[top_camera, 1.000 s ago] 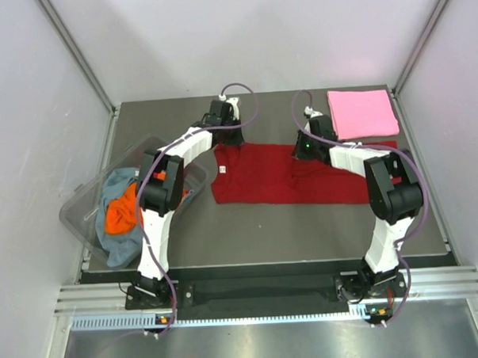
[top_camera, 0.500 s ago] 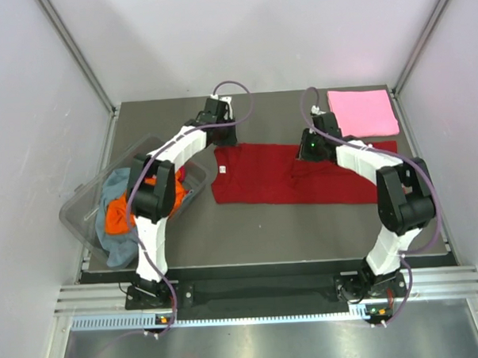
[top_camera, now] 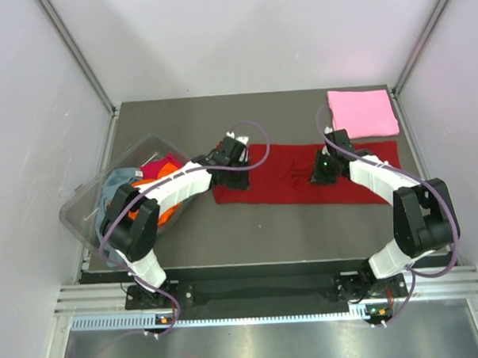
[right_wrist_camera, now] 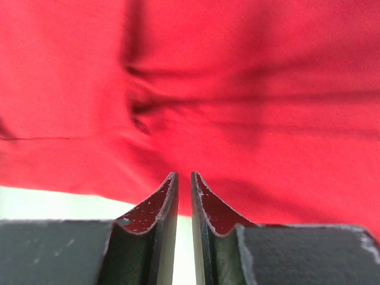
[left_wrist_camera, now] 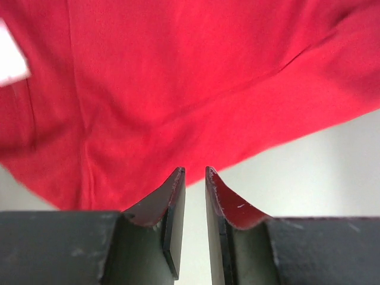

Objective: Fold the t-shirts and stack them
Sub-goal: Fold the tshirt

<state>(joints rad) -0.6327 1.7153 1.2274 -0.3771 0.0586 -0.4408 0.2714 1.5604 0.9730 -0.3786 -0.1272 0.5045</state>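
The left pincer [left_wrist_camera: 195, 173] stands at a narrow slit, its two dark fingers parted just enough to show pale table between them, with nothing in the gap. The right pincer [right_wrist_camera: 183, 176] is narrower still, a thin slit, also empty. Whether either set of tips presses on cloth or hangs just above it, I cannot tell.

Under both lies the dark red cotton t-shirt [top_camera: 279, 181], spread flat on the grey table [top_camera: 289, 232] with its long axis running left to right. The left pincer is over the shirt's left end, close to the small white neck label [left_wrist_camera: 12, 56]. The right pincer is over the part right of the middle, where a bunched crease shows. Each arm is nearest its own end, so a fold along the long axis would likely take both. The shirt's near hem lies just to the near side of each pincer.

Further out, a light pink folded t-shirt [top_camera: 363, 112] sits at the far right corner, just beyond the red one. At the left, a clear plastic tub [top_camera: 81, 206] holds unfolded shirts, a grey-blue one [top_camera: 112, 188] among them.
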